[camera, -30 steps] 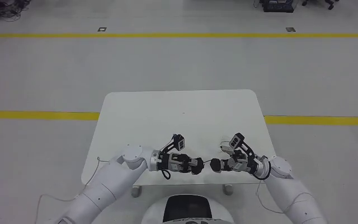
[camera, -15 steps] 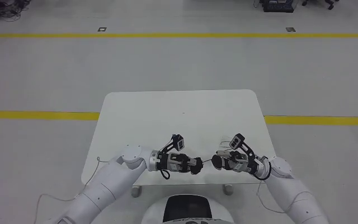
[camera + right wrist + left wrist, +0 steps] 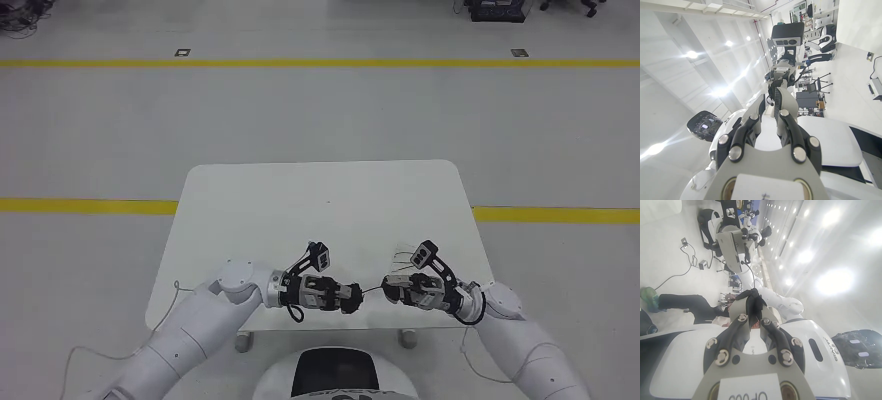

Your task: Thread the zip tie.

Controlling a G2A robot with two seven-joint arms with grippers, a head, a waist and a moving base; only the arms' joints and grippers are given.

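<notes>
A thin black zip tie spans the short gap between my two grippers, low over the front edge of the white table. My left gripper is shut on one end, with the fingers pressed together around a black bundle. From there the zip tie curves off to the other arm. My right gripper faces it and is closing on the other end. In the right wrist view, my right gripper narrows to its tips just in front of the left gripper.
Both arms hover at the table's near edge and the white tabletop stretches away behind them. Yellow floor lines run past the table. Cables and a power box lie on the floor.
The two grippers have drawn slightly apart, so a little more of the tie shows between them. The right wrist has shifted a bit.
</notes>
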